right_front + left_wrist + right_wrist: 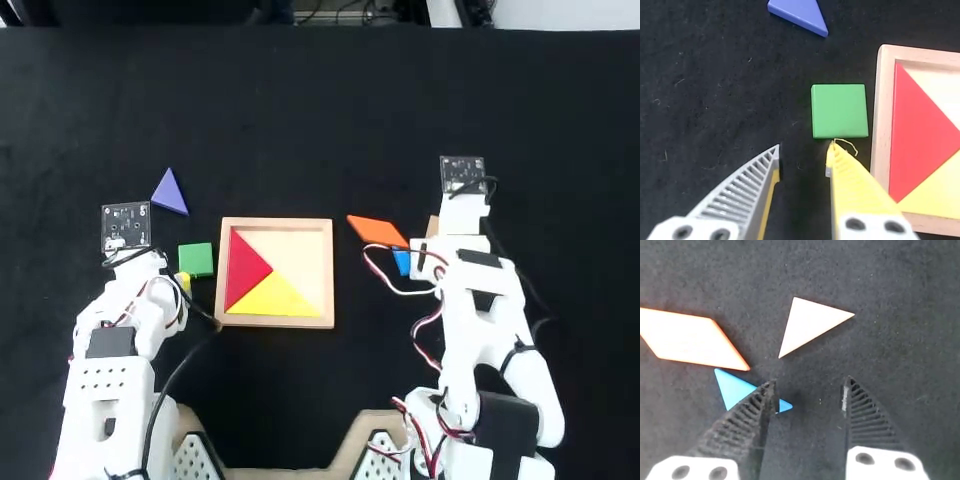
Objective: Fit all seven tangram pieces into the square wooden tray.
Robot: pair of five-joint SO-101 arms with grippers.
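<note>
Beside the tray [276, 223], left hand [805, 150] and right hand [809, 385] both hang spread, holding nothing.

**Surroundings: cloth, cables, board**

Black cloth [320, 110] covers the whole table and lies flat. Pale lint specks [679, 81] are scattered on it. Far edge: dark cables [335, 12] just past the cloth, and a white surface [570, 12] at the far right corner. Near edge, middle: tan board [345, 435], partly showing.
</note>
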